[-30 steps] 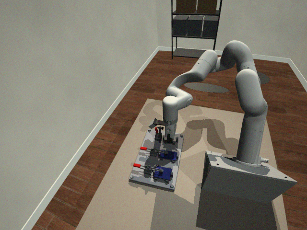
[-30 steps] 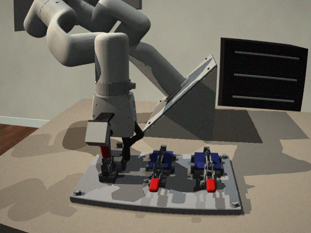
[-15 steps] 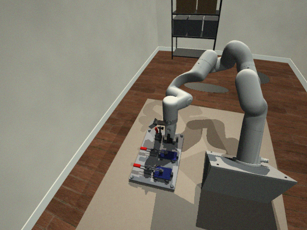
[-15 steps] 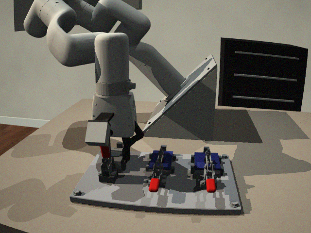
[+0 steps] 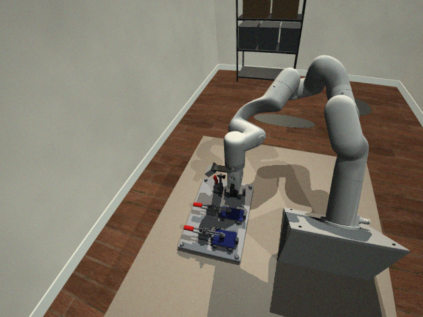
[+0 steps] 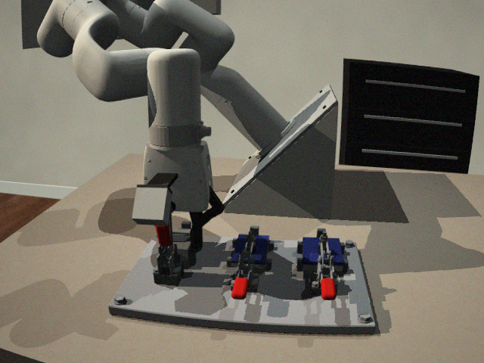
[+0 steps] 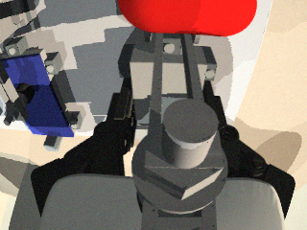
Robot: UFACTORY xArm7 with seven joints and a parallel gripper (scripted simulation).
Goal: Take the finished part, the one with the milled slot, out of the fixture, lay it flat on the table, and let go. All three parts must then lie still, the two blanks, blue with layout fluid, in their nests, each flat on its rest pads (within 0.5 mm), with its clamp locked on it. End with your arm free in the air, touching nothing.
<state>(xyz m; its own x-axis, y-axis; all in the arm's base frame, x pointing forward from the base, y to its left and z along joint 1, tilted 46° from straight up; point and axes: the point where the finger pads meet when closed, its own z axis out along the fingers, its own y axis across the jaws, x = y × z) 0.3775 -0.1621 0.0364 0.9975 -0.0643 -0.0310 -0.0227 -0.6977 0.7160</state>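
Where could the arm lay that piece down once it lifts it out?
Bare tan table lies right of the fixture plate, and in front of it. The plate itself is crowded with clamps and blue blanks; the gripper grips the finished part there.

Raised clamp handle [image 6: 163,235] stands just beside gripper [image 6: 193,249], crowding that side. Blue blank [image 6: 249,248] nearby on the other. Above: unobstructed.

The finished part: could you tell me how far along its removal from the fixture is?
Done: its clamp handle stands upright, apparently released. In hand: the claw is shut on the finished part, which seems to sit in its nest on the fixture plate. Left: lifting it out, laying it flat on the table, letting go. Both blue blanks lie under lowered clamps.
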